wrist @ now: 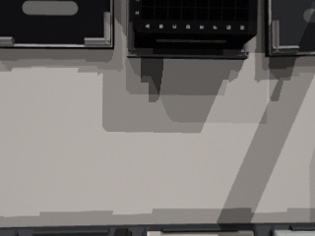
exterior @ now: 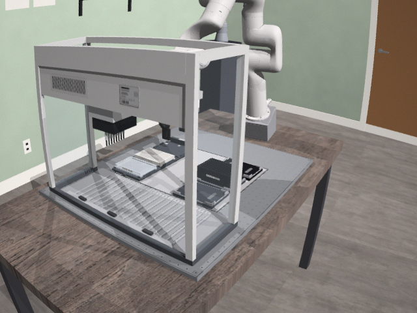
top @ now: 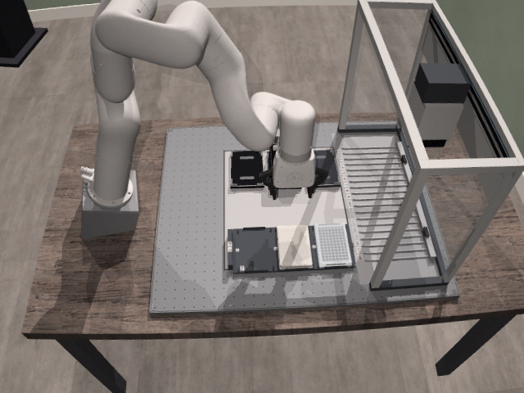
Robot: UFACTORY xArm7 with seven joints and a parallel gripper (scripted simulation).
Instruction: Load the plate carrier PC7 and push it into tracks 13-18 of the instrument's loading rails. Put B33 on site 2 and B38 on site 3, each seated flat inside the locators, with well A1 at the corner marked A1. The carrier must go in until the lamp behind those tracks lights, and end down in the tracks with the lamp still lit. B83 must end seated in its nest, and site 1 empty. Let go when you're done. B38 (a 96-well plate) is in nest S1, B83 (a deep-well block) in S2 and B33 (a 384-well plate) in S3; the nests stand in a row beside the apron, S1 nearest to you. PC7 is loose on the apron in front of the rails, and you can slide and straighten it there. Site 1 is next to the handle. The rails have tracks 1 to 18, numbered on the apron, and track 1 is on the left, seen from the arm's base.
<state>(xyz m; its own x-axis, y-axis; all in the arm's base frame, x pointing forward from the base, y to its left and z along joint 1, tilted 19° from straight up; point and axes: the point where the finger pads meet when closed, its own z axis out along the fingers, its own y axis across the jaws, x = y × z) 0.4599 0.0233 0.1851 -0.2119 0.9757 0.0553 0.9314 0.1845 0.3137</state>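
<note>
Green walls and grey floorboards frame our wooden bench [top: 51, 270], and from the top view we see the grey breadboard [top: 186, 270] with the pale apron [top: 254, 211] on it. PC7 [top: 237, 265] lies loose on the apron, short of the rails [top: 377, 198], which we judge leaves it free for loading before it goes in. B33 [top: 295, 246], the cream plate, sits on the middle site, and B38 [top: 333, 244] on the site nearest the rails; the dark site by the handle is bare. Our gripper [top: 291, 195] hangs high above the carrier, fingers spread wide and holding nothing.

Over to the exterior view: through the instrument frame [exterior: 190, 151] we spot B83 [exterior: 215, 172], the black deep-well block, standing in its middle nest, with a bare nest [exterior: 251, 169] behind it and another [exterior: 205, 195] in front. Both plates look flat from here, though locator seating is too small to tell. No lamp appears lit.

On to the wrist view: we're looking down at B83 [wrist: 192, 22] along the top edge, bare apron below, and the carrier's edge just peeking in at the bottom. Loading looks done to us; straightening and pushing PC7 remains.
</note>
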